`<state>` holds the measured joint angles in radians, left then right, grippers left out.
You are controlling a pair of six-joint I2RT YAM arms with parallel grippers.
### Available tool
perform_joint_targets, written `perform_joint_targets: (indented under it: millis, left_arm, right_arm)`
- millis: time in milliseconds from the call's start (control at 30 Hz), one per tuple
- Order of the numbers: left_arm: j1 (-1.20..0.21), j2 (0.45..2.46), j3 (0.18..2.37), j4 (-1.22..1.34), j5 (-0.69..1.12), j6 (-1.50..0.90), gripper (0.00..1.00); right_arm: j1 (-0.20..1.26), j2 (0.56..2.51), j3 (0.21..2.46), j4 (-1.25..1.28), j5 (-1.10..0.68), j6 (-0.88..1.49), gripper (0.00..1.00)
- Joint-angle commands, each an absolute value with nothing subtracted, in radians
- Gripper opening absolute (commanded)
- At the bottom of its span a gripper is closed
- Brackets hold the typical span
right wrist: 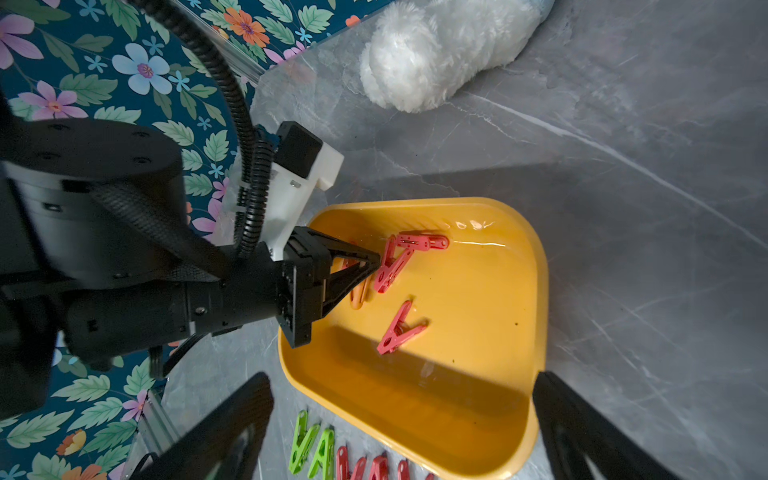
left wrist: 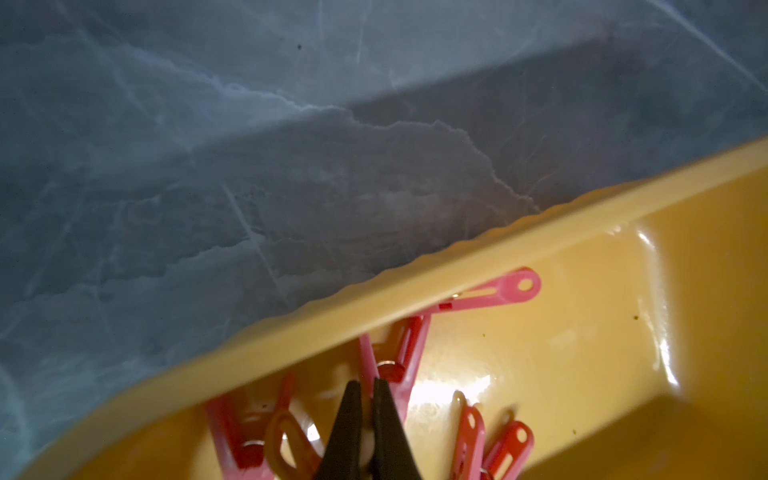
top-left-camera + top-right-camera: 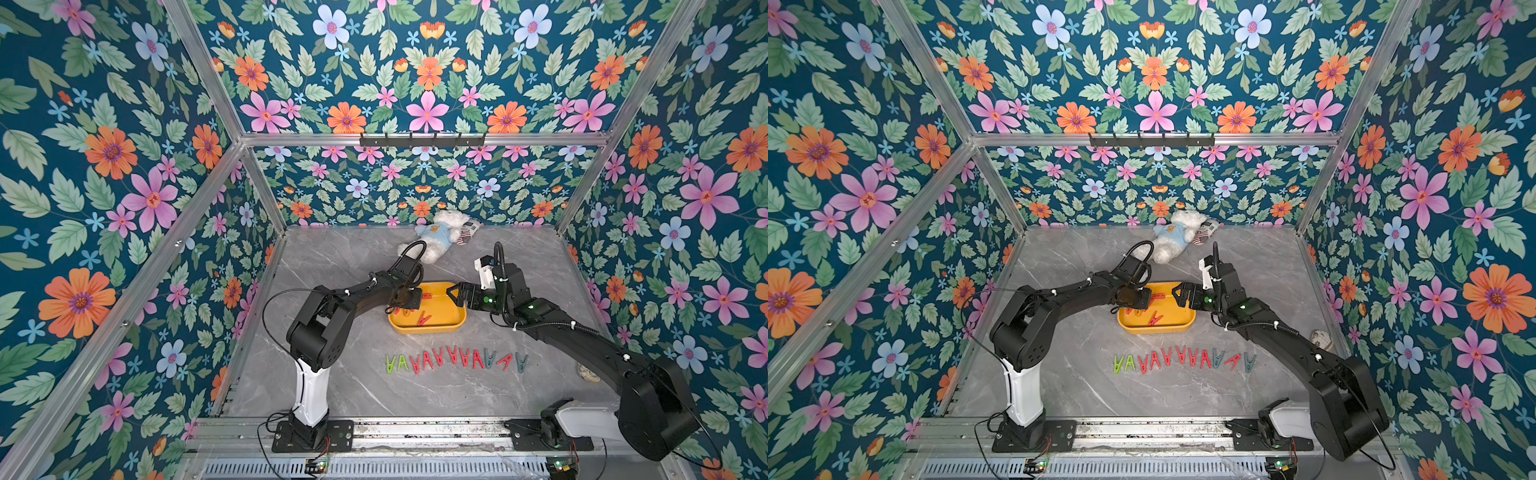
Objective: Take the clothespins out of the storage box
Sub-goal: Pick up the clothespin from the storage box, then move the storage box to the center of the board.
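Pinched shut on red clothespin (image 2: 401,349) inside storage box (image 2: 457,270) with left gripper (image 2: 368,384); spread wide (nothing held) at right gripper (image 3: 452,295).

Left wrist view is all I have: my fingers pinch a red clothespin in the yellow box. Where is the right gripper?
Observer: The right gripper hangs open over the right end of the storage box, holding nothing.
Operator: Are any clothespins out already?
Observer: Yes, a row of clothespins lies on the table in front of the box.
Operator: What is behind the box?
Observer: A white plush bear lies at the table's far edge.
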<state>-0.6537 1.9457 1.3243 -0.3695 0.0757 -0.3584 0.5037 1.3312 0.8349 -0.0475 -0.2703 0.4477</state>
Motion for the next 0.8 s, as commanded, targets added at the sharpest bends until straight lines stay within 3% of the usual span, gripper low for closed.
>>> perform_joint_targets:
  millis: [0, 500, 767]
  left_arm:
    - [-0.656, 1.913, 1.328, -0.401, 0.039, -0.363, 0.05]
    - [-0.679, 1.683, 1.227, -0.417, 0.025, -0.532, 0.05]
    - [-0.719, 1.597, 1.159, -0.440, 0.009, -0.603, 0.06]
  right_arm:
    - [0.504, 1.349, 0.838, -0.024, -0.252, 0.443, 0.99]
    - [0.504, 1.572, 0.940, -0.102, -0.010, 0.468, 0.99]
    - [0.507, 1.747, 1.040, -0.112, -0.001, 0.494, 0.99]
